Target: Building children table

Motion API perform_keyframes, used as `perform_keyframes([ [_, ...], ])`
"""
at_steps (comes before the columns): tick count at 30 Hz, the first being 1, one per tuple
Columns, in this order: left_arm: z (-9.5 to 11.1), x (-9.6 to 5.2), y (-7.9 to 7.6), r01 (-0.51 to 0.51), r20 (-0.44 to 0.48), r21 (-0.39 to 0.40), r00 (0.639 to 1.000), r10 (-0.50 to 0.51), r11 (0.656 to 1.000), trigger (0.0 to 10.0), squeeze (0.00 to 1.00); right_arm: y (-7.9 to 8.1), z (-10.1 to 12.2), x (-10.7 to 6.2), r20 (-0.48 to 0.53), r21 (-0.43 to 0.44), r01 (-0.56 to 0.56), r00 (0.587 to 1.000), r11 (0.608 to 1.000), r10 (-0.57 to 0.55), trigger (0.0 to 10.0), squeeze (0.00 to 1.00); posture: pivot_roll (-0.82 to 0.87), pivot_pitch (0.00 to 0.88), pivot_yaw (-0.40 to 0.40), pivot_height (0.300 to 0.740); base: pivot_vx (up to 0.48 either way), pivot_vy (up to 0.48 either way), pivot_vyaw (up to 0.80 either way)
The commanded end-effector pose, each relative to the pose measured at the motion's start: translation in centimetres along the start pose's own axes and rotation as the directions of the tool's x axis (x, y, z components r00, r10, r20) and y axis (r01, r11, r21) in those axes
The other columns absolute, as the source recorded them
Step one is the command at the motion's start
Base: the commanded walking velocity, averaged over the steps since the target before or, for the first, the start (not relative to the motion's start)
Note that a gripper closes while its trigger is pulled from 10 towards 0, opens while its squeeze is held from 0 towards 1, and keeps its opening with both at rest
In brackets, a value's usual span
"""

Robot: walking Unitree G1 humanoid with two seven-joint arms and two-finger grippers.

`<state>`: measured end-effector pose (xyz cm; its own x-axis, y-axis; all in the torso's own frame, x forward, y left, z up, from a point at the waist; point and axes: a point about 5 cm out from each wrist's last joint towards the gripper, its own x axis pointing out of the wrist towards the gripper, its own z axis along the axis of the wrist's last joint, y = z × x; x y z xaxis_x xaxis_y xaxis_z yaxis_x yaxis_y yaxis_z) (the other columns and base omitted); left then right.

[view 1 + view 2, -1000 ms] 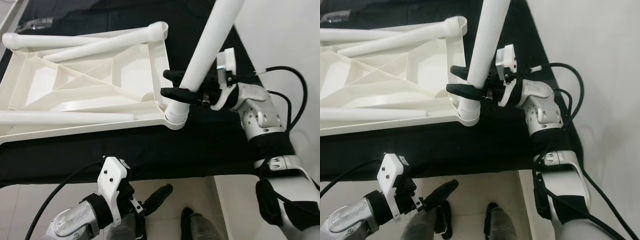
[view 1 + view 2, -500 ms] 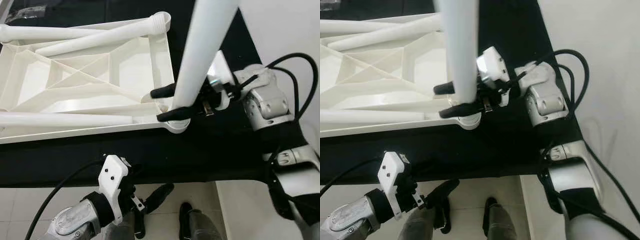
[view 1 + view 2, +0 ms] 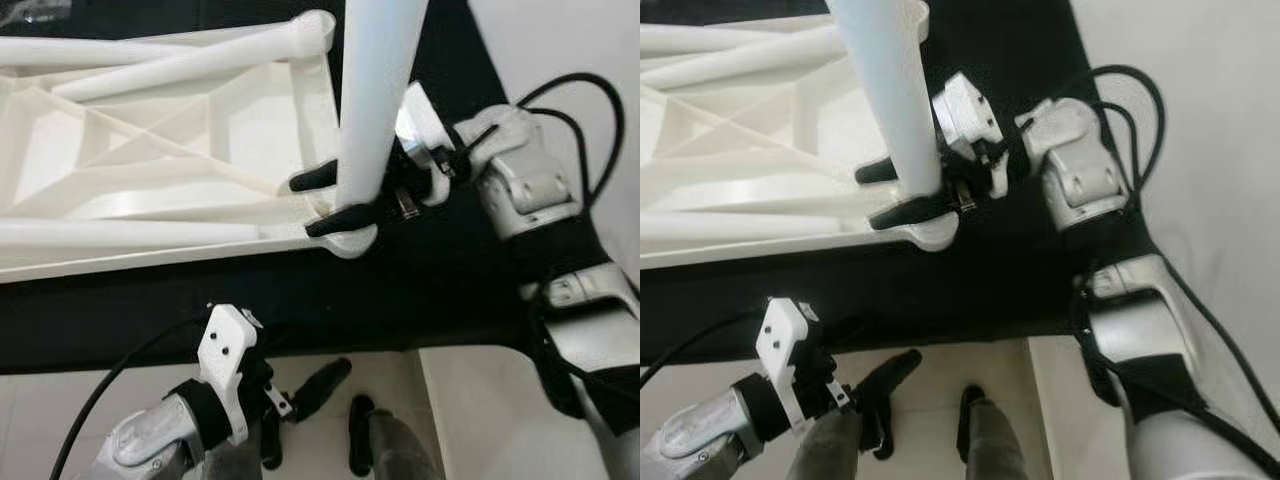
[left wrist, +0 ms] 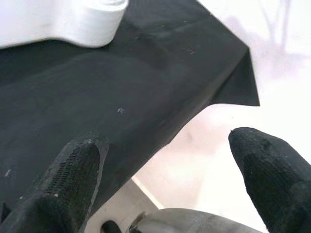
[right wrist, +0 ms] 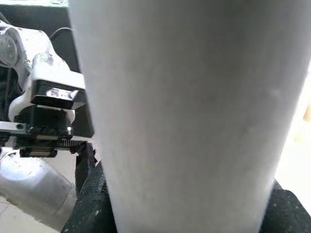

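A white plastic table top [image 3: 150,150] lies upside down on a black cloth, its ribbed underside facing up. My right gripper [image 3: 312,205] is shut on a white table leg [image 3: 375,90]. The leg stands almost upright with its lower end on the near-right corner socket [image 3: 352,240]. In the right wrist view the leg [image 5: 184,111] sits tight between the black fingers [image 5: 92,204]. Three more white legs [image 3: 190,65] lie loose across the table top. My left gripper [image 4: 170,179] hangs open below the cloth's near edge, holding nothing.
The black cloth [image 3: 420,290] ends a little to the right of the corner socket, beside a white surface [image 3: 560,40]. Pale floor [image 3: 60,400] lies below its near edge. My right arm's black cable [image 3: 600,110] loops out to the right.
The leg has swung from leaning right to nearly upright over the corner socket. My right gripper has moved left and rotated with it. The left arm has barely moved.
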<state>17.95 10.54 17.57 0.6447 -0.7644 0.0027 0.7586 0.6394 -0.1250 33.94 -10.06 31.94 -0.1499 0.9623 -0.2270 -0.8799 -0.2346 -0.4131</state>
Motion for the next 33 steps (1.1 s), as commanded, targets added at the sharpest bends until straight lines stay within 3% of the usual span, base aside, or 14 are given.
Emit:
perform_keyframes([
  [1,-0.6,-0.2,-0.3,-0.003,-0.026,-0.035,1.000,0.002,0.999,10.0,0.00,0.4,-3.3,-0.6,-0.010,0.188,0.079,0.997,0.979,-0.079,10.0,0.00,0.08,0.437,0.002,0.740,0.000,0.000,0.00],
  [9,-0.6,-0.1,-0.2,-0.003,-0.020,-0.038,1.000,0.002,0.999,10.0,0.00,0.8,-5.0,-0.2,0.004,0.267,0.202,0.978,0.942,-0.211,10.0,0.00,0.08,0.438,0.002,0.740,0.000,0.000,0.00],
  [12,-0.6,0.0,-0.2,0.000,-0.019,-0.041,1.000,-0.001,0.999,10.0,0.00,0.8,-5.7,-0.3,0.001,0.311,0.287,0.953,0.906,-0.302,10.0,0.00,0.07,0.437,0.002,0.740,0.000,0.000,0.00],
  [21,-0.6,0.0,-0.2,0.000,-0.019,-0.045,1.000,-0.001,0.999,10.0,0.00,1.1,-6.1,-0.5,0.009,0.349,0.363,0.921,0.864,-0.390,10.0,0.00,0.07,0.434,0.001,0.740,0.000,0.000,0.00],
  [23,-0.6,-0.1,-0.2,-0.001,-0.020,-0.046,1.000,0.000,0.999,10.0,0.00,2.1,-7.2,-0.7,-0.065,0.386,0.484,0.863,0.785,-0.501,10.0,0.00,0.07,0.430,-0.014,0.740,0.000,0.000,0.00],
  [24,-0.6,-0.1,-0.2,-0.001,-0.020,-0.046,1.000,0.000,0.999,10.0,0.00,2.1,-7.2,-0.7,-0.065,0.386,0.484,0.863,0.785,-0.501,10.0,0.00,0.07,0.430,-0.014,0.740,0.000,0.000,0.00],
  [25,-0.7,-0.1,-0.2,-0.003,-0.022,-0.045,1.000,0.002,0.999,10.0,0.00,2.8,-8.4,-0.4,-0.174,0.411,0.626,0.767,0.662,-0.618,10.0,0.00,0.06,0.424,-0.034,0.740,0.000,0.000,0.00],
  [26,-0.8,-0.2,-0.3,-0.007,-0.023,-0.042,1.000,0.006,0.999,10.0,0.00,4.0,-10.1,-0.4,-0.359,0.313,0.861,0.498,0.400,-0.789,10.0,0.00,0.07,0.418,-0.041,0.740,0.000,0.000,0.00],
  [27,-0.8,-0.3,-0.3,-0.010,-0.023,-0.039,1.000,0.009,0.999,10.0,0.00,5.1,-10.9,-0.9,-0.461,0.197,0.965,0.248,0.175,-0.852,10.0,0.00,0.07,0.418,-0.041,0.740,0.000,0.000,0.00],
  [28,-0.8,-0.3,-0.3,-0.010,-0.023,-0.039,1.000,0.009,0.999,10.0,0.00,5.1,-10.9,-0.9,-0.461,0.197,0.965,0.248,0.175,-0.852,10.0,0.00,0.07,0.418,-0.041,0.740,0.000,0.000,0.00],
  [29,-0.8,-0.2,-0.2,-0.019,-0.022,-0.035,1.000,0.018,0.999,10.0,0.00,8.3,-11.5,0.4,-0.528,0.182,0.983,0.117,0.022,-0.841,10.0,0.00,0.08,0.405,-0.036,0.740,0.000,0.000,0.00],
  [30,-0.8,-0.2,-0.1,-0.024,-0.020,-0.033,1.000,0.023,0.999,10.0,0.00,10.5,-11.4,1.2,-0.561,0.195,0.979,0.064,-0.057,-0.825,10.0,0.00,0.08,0.405,-0.036,0.740,0.000,0.000,0.00],
  [31,-0.8,-0.2,-0.1,-0.024,-0.020,-0.033,1.000,0.023,0.999,10.0,0.00,10.5,-11.4,1.2,-0.561,0.195,0.979,0.064,-0.057,-0.825,10.0,0.00,0.08,0.405,-0.036,0.740,0.000,0.000,0.00],
  [33,-0.9,0.0,0.3,-0.037,-0.016,-0.026,0.999,0.037,0.999,10.0,0.00,12.7,-11.7,2.9,-0.584,0.240,0.967,0.071,-0.088,-0.809,10.0,0.00,0.06,0.396,-0.019,0.740,0.000,0.000,0.00],
])
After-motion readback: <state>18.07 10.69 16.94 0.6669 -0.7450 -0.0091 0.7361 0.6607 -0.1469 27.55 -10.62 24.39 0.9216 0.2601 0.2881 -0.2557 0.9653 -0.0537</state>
